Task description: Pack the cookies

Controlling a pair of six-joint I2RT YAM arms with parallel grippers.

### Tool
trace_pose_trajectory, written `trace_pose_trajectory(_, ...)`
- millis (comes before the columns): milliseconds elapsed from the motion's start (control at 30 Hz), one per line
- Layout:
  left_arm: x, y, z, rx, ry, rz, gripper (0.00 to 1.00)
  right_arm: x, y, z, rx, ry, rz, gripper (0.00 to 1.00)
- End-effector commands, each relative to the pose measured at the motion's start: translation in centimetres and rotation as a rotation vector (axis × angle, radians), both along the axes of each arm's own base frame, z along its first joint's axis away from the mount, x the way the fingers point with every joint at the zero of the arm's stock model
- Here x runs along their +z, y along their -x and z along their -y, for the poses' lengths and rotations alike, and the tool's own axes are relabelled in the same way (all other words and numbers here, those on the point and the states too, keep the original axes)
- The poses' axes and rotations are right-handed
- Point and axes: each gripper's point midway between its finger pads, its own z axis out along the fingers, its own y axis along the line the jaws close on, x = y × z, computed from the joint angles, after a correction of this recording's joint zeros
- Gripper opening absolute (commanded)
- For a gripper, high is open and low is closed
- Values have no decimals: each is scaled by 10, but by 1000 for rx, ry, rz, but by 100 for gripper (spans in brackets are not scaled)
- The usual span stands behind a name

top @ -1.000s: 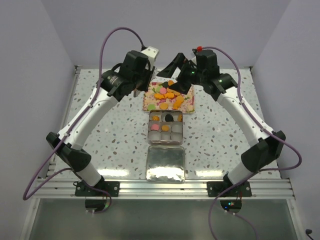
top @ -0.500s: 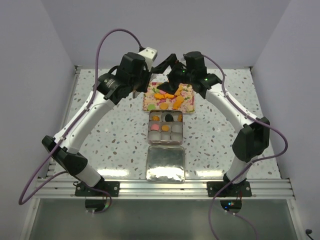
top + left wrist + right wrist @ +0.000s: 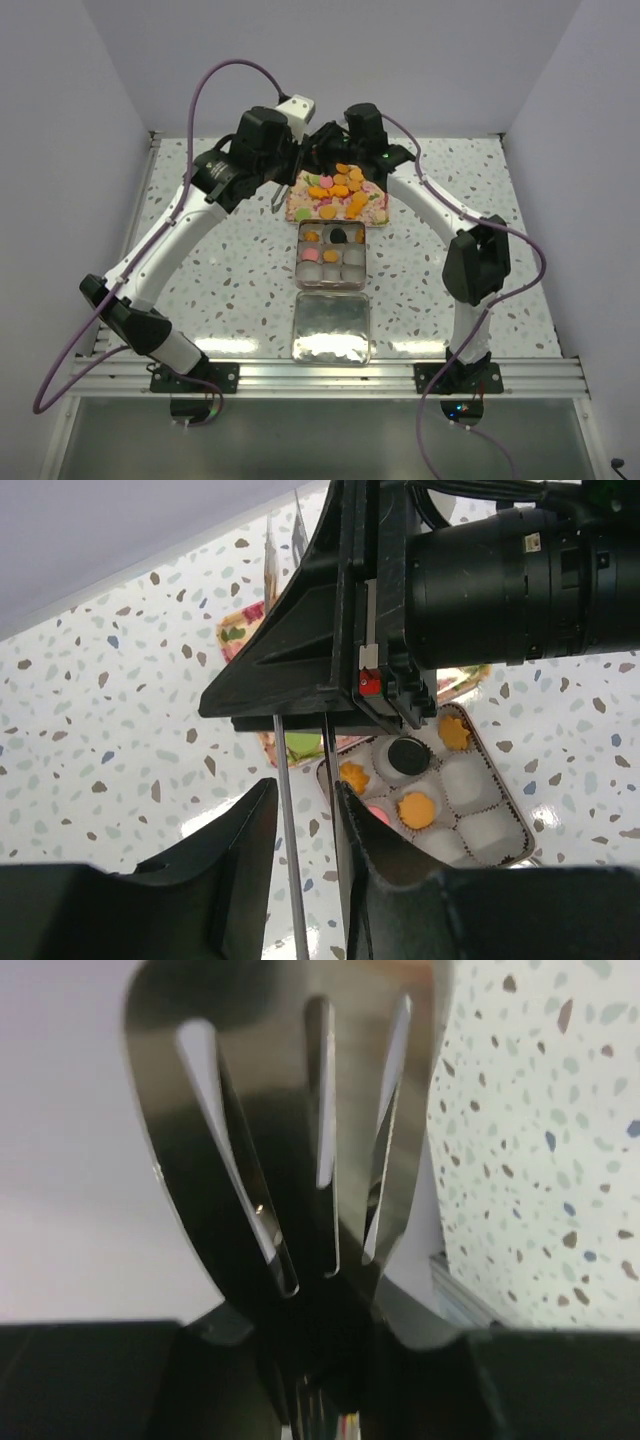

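Over the far end of the speckled terrazzo table, both arms meet on a pair of shiny slotted steel tongs. The left pincer grips narrowly on their two thin arms, and the right pincer clamps the blades' necks. Small round flat cookies, mostly orange, lie heaped on the floral rectangular tray. A few sit in white paper cups inside the square compartmented tin, with its plain silver lid just nearer.
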Motion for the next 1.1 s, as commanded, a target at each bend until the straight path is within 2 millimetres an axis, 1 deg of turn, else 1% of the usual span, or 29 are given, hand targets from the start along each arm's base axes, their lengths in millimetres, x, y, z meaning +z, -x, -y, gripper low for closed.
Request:
trace_pose_trajectory(0,27,0,1,-5,68,77,35,44,-3,-8,32,-94,92,19)
trace_pose_trajectory(67,23,0,2,-9,66,68,38,45,-3,-10,43,-102,94,10)
trace_pose_trajectory(100,22,1,3,-12,66,66,39,46,-2,-10,45,-105,92,2)
trace_pose_trajectory(133,20,1,3,-15,64,60,46,43,0,-10,51,-102,80,0)
trace_pose_trajectory(233,12,2,3,-19,52,40,59,43,-1,-5,39,-108,78,0)
trace_pose_trajectory(333,4,1,-2,8,26,20,62,45,-2,-2,30,-117,77,0)
trace_pose_trajectory(433,-2,3,-3,11,12,3,62,48,-4,2,22,-126,79,0)
trace_pose_trajectory(567,-9,6,-2,-4,2,-17,56,55,-8,8,11,-135,87,0)
trace_pose_trajectory(667,-18,9,0,-31,-2,-38,46,56,-8,10,7,-137,89,0)
trace_pose_trajectory(700,-21,10,3,-48,0,-46,41,57,-8,10,7,-137,89,0)
trace_pose_trajectory(767,-24,10,6,-56,0,-54,35,57,-7,11,3,-136,91,0)
trace_pose_trajectory(800,-24,10,8,-66,7,-57,31,58,-6,12,4,-137,91,0)
trace_pose_trajectory(833,-26,9,10,-72,2,-63,30,53,-5,13,2,-131,85,0)
trace_pose_trajectory(867,-27,9,10,-72,4,-65,30,53,-4,13,2,-131,87,2)
trace_pose_trajectory(933,-26,7,11,-74,1,-63,29,53,-1,15,12,-127,93,41)
trace_pose_trajectory(967,-27,7,11,-70,-4,-66,29,55,0,16,18,-125,98,57)
trace_pose_trajectory(1000,-25,4,9,-57,-11,-58,30,57,2,18,31,-103,117,92)
trace_pose_trajectory(1033,-24,3,7,-51,-20,-57,30,58,1,24,27,-81,129,99)
trace_pose_trajectory(1067,-21,1,6,-46,-26,-51,30,57,1,32,31,-28,177,99)
